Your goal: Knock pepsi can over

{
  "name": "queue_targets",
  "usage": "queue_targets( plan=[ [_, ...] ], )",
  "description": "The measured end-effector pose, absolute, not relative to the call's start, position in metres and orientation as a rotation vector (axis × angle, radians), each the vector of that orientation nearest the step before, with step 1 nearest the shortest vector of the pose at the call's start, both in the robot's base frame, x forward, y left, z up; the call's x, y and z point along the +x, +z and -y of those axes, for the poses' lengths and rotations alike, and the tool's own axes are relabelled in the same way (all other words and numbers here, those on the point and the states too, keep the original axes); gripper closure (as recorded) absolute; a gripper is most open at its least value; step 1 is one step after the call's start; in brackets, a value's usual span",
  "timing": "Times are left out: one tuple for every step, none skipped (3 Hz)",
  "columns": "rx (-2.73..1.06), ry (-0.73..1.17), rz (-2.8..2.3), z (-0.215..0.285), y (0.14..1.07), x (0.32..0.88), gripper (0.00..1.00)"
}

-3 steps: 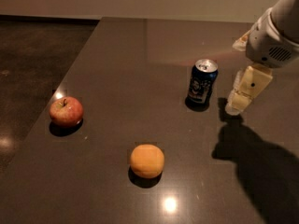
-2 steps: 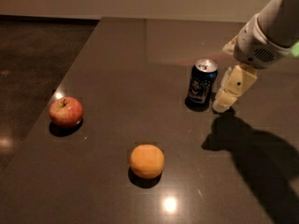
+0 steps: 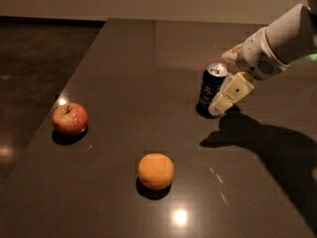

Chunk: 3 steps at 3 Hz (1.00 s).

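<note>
The pepsi can point(image 3: 212, 87), dark blue with a silver top, stands upright on the dark table point(image 3: 148, 58) at the right of the middle. My gripper point(image 3: 227, 96), cream-coloured on a white arm that comes in from the upper right, is at the can's right side, against it or nearly so. Its tip is up near the height of the can's top.
A red apple point(image 3: 70, 118) sits near the table's left edge. An orange point(image 3: 155, 171) sits at the front middle. The table's left edge drops to a dark floor point(image 3: 39, 58). The arm's shadow falls on the table at the right.
My gripper has moved left from beside the can until it is up against the can's right side. The can, apple and orange have stayed in place.
</note>
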<state>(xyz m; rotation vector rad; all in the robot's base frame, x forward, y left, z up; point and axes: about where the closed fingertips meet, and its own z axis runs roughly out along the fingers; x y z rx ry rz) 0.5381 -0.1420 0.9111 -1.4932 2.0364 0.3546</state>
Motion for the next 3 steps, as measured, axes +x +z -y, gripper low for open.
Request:
queue_targets(
  plan=[
    [-1.473,0.411,-1.986,0.1337,0.9056,0.546,0.0],
    [-1.474,0.452,-1.957,0.1289,0.9026,0.551,0.3],
    [-1.497,0.458,-1.934,0.1243,0.9075,0.5501,0.52]
  ],
)
